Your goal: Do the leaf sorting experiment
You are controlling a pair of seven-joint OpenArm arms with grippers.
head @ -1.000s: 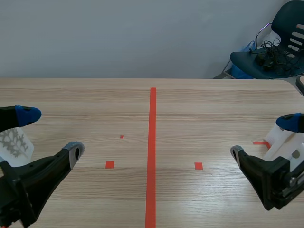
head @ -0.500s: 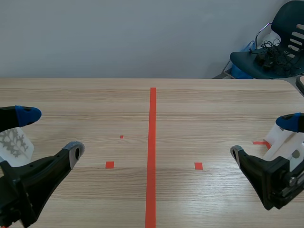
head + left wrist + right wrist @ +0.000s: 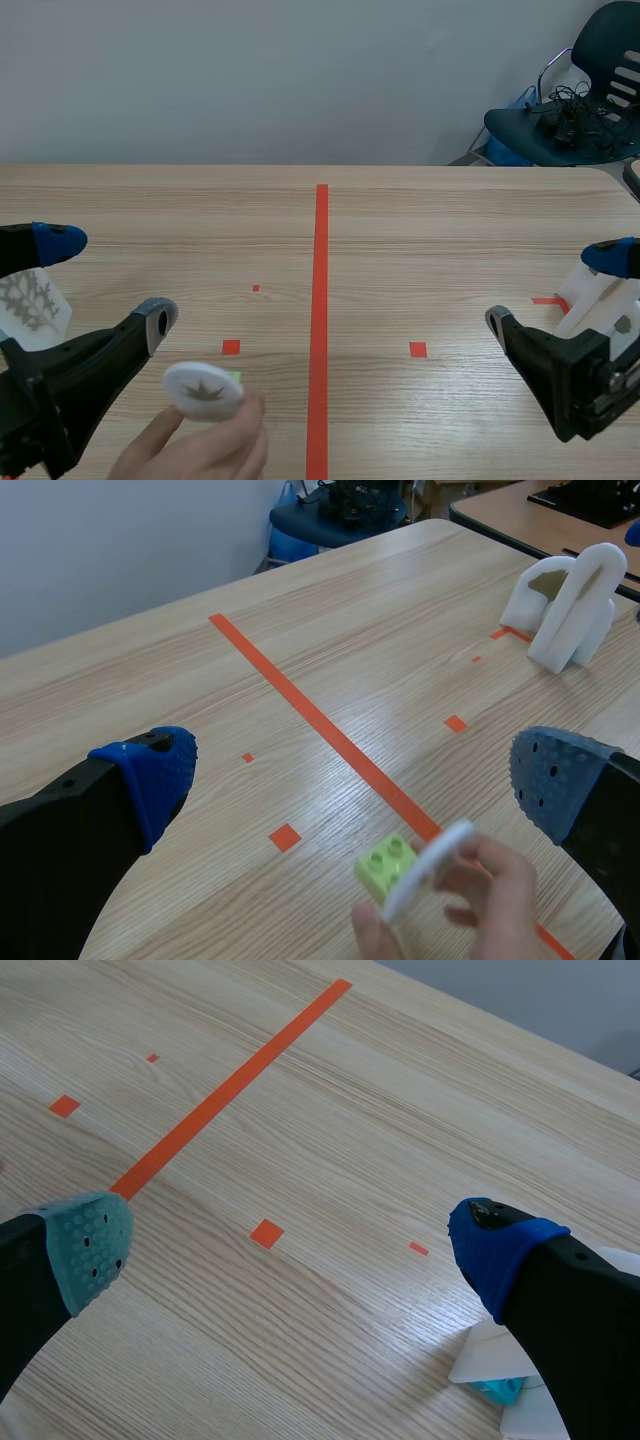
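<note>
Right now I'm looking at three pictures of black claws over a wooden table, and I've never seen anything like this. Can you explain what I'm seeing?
It is a robot with two black arms, each ending in a two-fingered pincer. The left pincer and the right pincer both stand open and hold nothing. One picture looks from between the arms across the table; the other two look from a camera on each wrist. A person's hand, beside the left pincer, holds a white disc with a leaf picture, with a green brick beside it. A white arched stand sits by the right arm. The orange-red tape line is only a mark.
</note>
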